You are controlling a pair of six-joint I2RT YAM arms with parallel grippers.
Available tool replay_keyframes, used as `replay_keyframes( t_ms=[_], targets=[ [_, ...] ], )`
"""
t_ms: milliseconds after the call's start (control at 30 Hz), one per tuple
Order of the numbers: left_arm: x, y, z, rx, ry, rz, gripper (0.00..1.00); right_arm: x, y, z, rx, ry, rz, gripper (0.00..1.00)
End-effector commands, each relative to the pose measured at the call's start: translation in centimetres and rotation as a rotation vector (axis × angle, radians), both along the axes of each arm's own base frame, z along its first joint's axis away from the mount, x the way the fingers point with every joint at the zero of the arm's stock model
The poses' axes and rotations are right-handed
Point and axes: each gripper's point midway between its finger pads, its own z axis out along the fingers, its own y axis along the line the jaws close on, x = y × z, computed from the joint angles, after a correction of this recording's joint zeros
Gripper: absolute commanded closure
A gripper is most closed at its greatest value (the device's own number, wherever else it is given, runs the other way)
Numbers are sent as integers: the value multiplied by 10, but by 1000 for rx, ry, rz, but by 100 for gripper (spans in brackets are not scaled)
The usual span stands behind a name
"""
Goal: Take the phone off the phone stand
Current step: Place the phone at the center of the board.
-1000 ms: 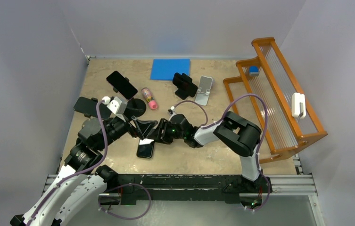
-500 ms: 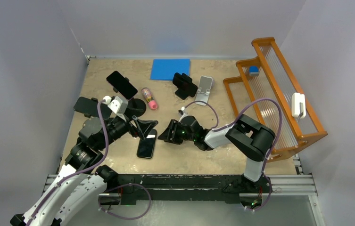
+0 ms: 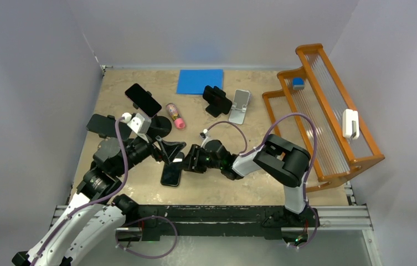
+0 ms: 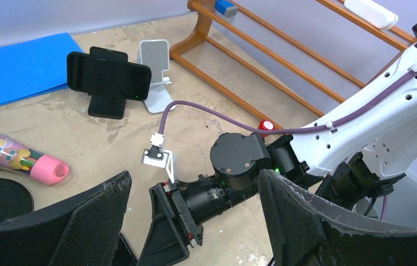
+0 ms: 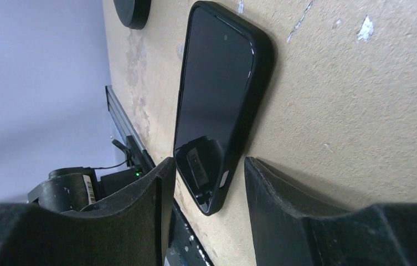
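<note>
The phone (image 3: 171, 173) lies flat on the table (image 3: 222, 188); my right gripper (image 5: 207, 166) sits beside it, jaws parted, empty. My left gripper (image 4: 193, 180) gapes wide, empty.

Blue mat (image 3: 200, 81) at far edge; pink bottle (image 3: 175, 116) lying flat; wooden rack (image 3: 309, 49) at right, holding white device (image 3: 350, 123).

You're looking at a left arm (image 3: 81, 227) and a right arm (image 3: 246, 160) wearing white shells over black joints, purple cables (image 4: 211, 113) trailing along them, fingers (image 4: 92, 221) showing black mesh texture.
</note>
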Motion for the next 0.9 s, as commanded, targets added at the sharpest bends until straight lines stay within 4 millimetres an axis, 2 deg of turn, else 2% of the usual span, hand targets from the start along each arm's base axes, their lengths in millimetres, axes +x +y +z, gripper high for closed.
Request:
replay_keyframes(
  t_ms=[0, 467, 700, 867],
  targets=[
    [-1, -1, 17, -15, -58, -14, 18, 3, 13, 16, 57, -8, -2, 49],
    [-1, -2, 16, -14, -55, -15, 18, 5, 22, 19, 62, -15, 10, 49],
    [-1, -2, 16, -15, -53, -17, 18, 13, 15, 17, 17, -46, -30, 49],
    [-1, -3, 15, -13, -50, -20, 18, 12, 23, 18, 33, -48, -1, 49]
  ],
)
